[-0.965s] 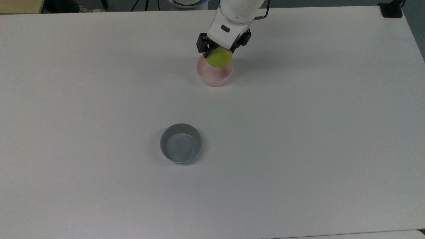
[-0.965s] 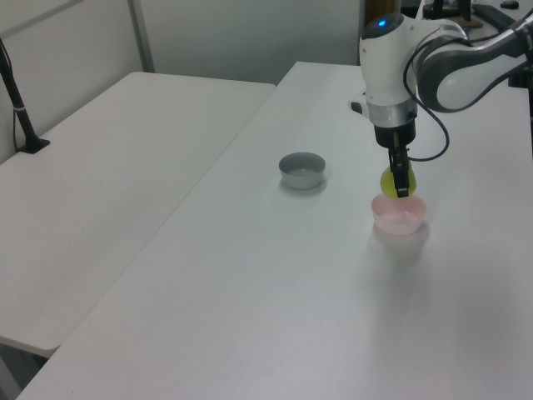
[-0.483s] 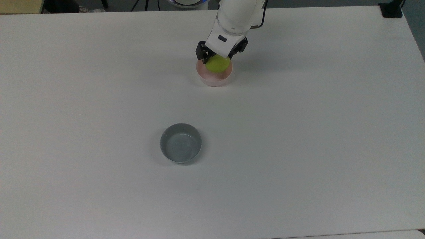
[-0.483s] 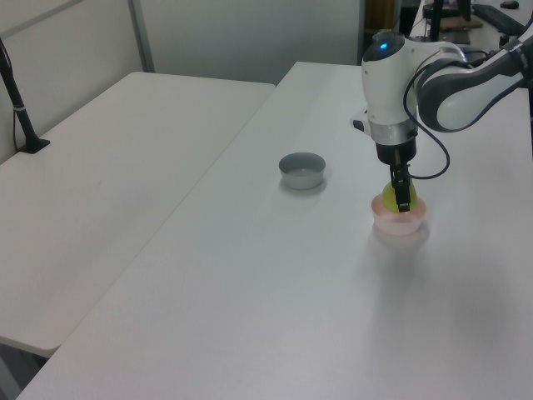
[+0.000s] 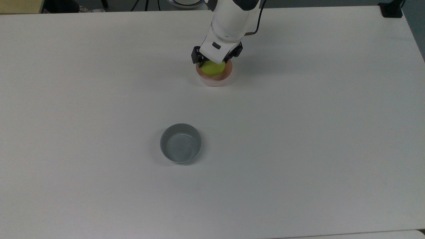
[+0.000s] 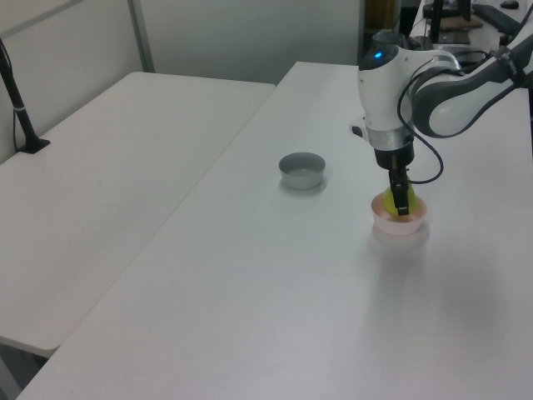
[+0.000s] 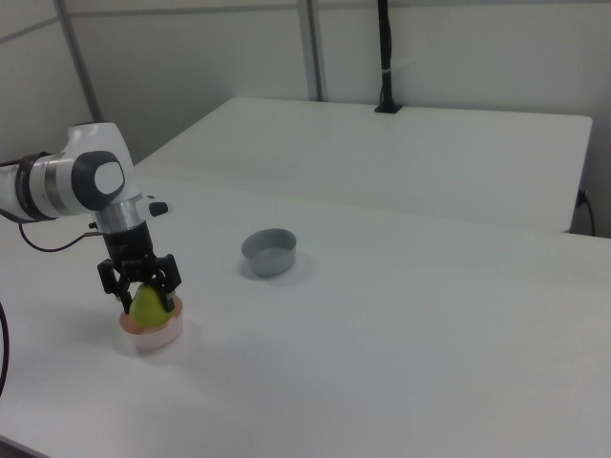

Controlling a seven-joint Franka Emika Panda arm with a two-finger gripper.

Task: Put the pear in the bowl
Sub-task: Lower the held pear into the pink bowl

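The yellow-green pear (image 5: 212, 68) sits low inside the pale pink bowl (image 5: 214, 80) near the far edge of the white table (image 5: 298, 132). My gripper (image 5: 214, 64) comes straight down over the bowl and is shut on the pear, with a black finger on each side of it. In the right view the pear (image 7: 146, 306) stands upright, its top between the fingers of the gripper (image 7: 143, 294), and its base is inside the bowl (image 7: 151, 337). The left view shows the gripper (image 6: 402, 202) hiding most of the pear (image 6: 390, 201) above the bowl (image 6: 400, 226).
A grey bowl (image 5: 181, 143) of similar size stands alone near the table's middle, well apart from the pink one. A black clamp base (image 5: 391, 10) sits at the table's far corner on the top view's right. A second white table (image 6: 100, 167) adjoins on the left view's left.
The gripper has come down with the pear, from just above the pink bowl's rim to inside the bowl. The grey bowl has not moved.
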